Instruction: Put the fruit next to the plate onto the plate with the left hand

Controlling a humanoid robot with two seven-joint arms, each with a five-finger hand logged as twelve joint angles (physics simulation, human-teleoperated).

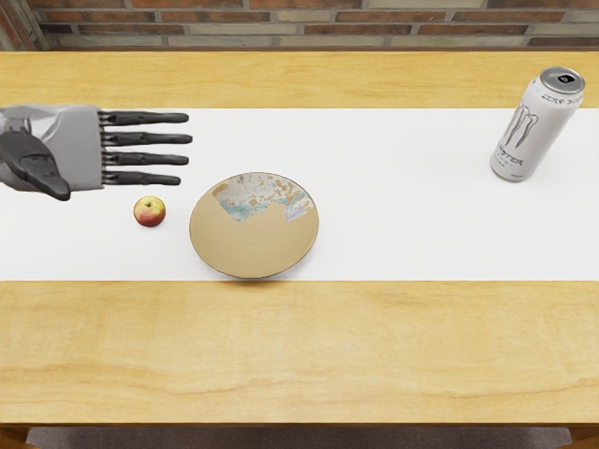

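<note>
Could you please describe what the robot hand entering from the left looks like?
The left robot hand has a boxy, light grey metallic palm, four slender black segmented fingers and a thick dark grey thumb. No cables or markings show. The right one is out of view.

Wooden table [299, 355], glossy metal can [536, 123]

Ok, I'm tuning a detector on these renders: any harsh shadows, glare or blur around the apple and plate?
Head view: lighting is flat and even. The apple and plate cast only thin, soft shadows on the white cloth. There is no glare, just a mild sheen on the can. Everything looks sharp, including the open left hand.
</note>
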